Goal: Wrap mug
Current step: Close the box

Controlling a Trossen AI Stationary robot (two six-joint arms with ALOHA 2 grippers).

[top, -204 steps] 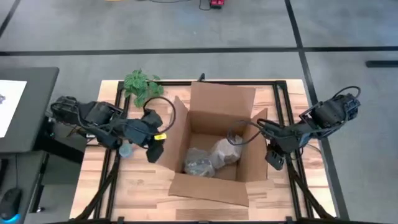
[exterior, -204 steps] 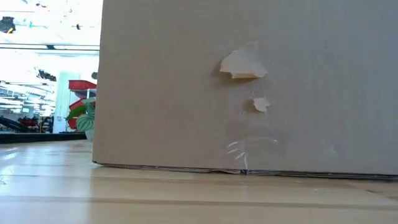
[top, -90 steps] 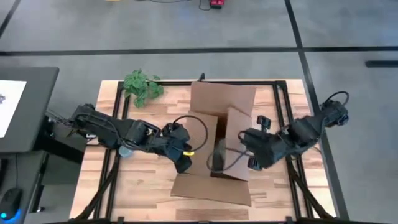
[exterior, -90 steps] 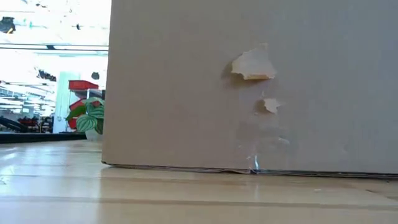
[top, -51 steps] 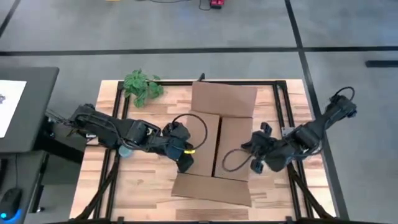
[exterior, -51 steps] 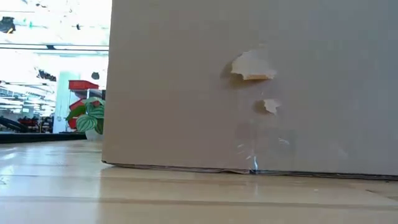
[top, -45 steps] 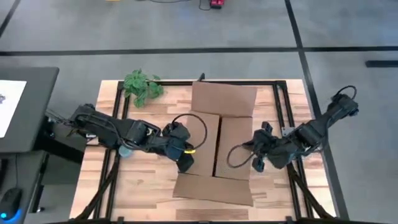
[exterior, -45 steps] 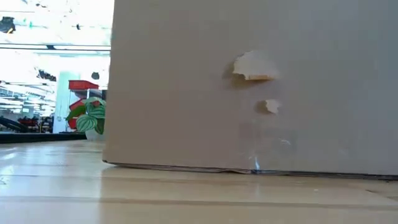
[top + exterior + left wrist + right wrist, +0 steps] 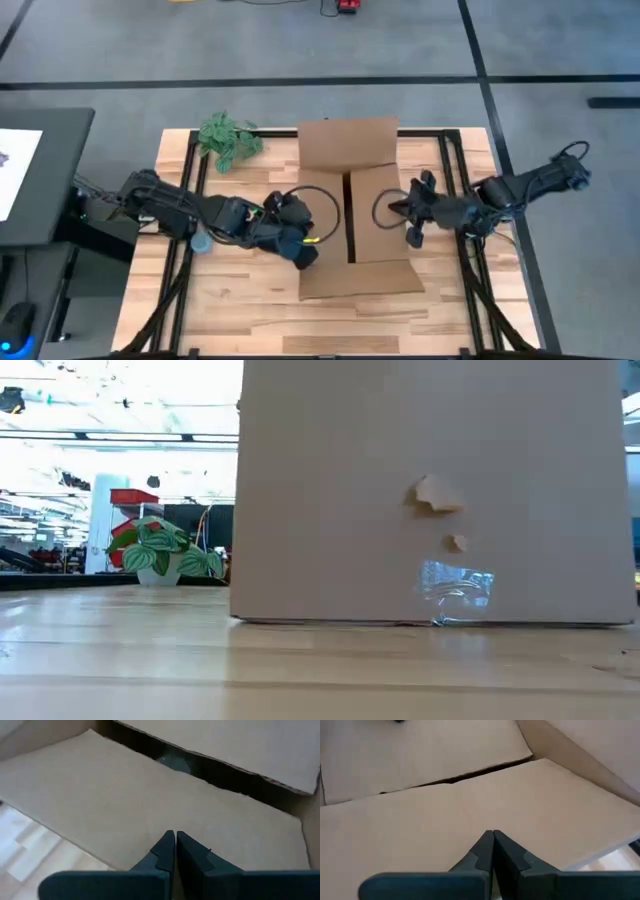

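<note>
A cardboard box [image 9: 350, 215] stands mid-table, its near wall filling the low view [image 9: 430, 490]. Its left flap [image 9: 325, 215] and right flap [image 9: 375, 215] lie folded in with a narrow gap between them. The far flap [image 9: 348, 145] and near flap [image 9: 360, 280] are spread outward. The mug is hidden inside; only something grey [image 9: 175, 762] shows through the gap. My left gripper [image 9: 305, 245] is shut over the left flap, and my right gripper [image 9: 402, 212] is shut over the right flap. My left gripper has its shut fingertips on the top face of the left flap [image 9: 175, 820], slanting down from the table's left. The flap lies flat under them. My right gripper has its shut fingertips on the top face of the right flap [image 9: 493, 820], slanting down from the table's right. That flap lies flat as well.
A potted green plant [image 9: 228, 138] stands at the far left corner, also visible left of the box in the low view [image 9: 165, 550]. A small pale-blue object [image 9: 202, 243] lies under my left arm. Bare wood shows along the near edge.
The right flap, half raised three seconds ago, has been folded down flat beside the left one. The whole box has slid toward the far edge and a little to the right. My right gripper has gone toward the far edge with it; my left has followed slightly right.
</note>
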